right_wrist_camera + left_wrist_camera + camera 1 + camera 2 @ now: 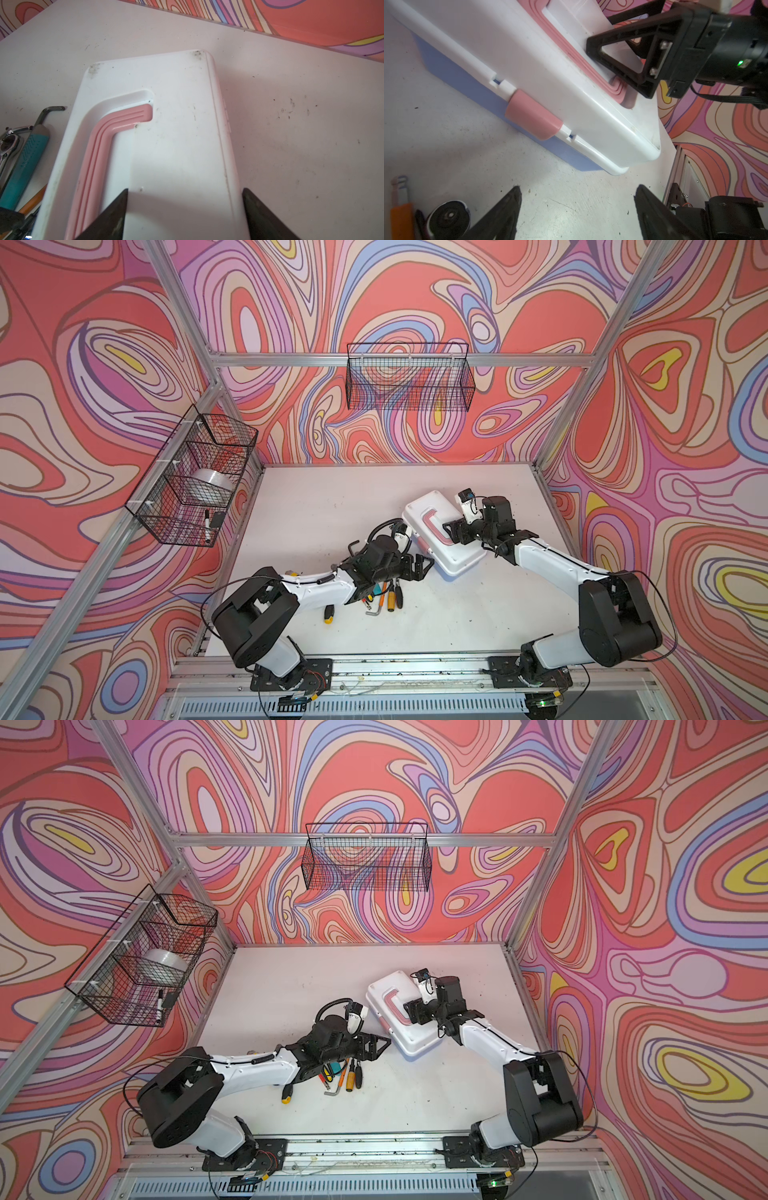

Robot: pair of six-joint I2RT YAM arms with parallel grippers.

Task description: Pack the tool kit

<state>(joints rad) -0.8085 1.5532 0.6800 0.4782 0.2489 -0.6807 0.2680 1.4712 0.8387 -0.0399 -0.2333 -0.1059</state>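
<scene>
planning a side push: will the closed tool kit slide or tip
The tool kit lies low and flat on the table, so it likely slides. Its smooth lid looks slippery. Tools lie outside, so probably light.

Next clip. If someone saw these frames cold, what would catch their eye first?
The swirling red, pink and lilac walls come first. Then the closed tool kit right of centre on the white table, the open right gripper over its lid by the pink handle, the open left gripper facing its pink latch. Loose tools lie unpacked left of the kit.
</scene>
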